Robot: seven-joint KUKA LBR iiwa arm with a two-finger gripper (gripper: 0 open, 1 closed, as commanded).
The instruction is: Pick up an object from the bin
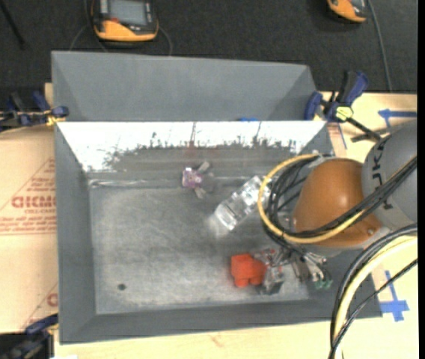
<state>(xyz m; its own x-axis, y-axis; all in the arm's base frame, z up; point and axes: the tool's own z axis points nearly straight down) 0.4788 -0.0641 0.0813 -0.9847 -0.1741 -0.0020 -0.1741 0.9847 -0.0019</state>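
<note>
Orange-red chunky block (246,269) sits on the bin (123,260) floor just beside the tool (278,270), away from the arm. Tool is low; wide or narrow, cannot tell. Nothing looks lifted yet, so grasp and raise remain. Clear plastic piece (235,206) lies near the tool, purple bit (194,176) farther off.

Small purple trinket (194,177) near clear plastic bottle (235,206)

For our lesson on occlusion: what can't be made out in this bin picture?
Camera view:
Red block: right side hidden by the gripper; contact unclear.
Clear plastic thing: right end behind the arm's cables.
Small purple thing: too small to identify.
</note>
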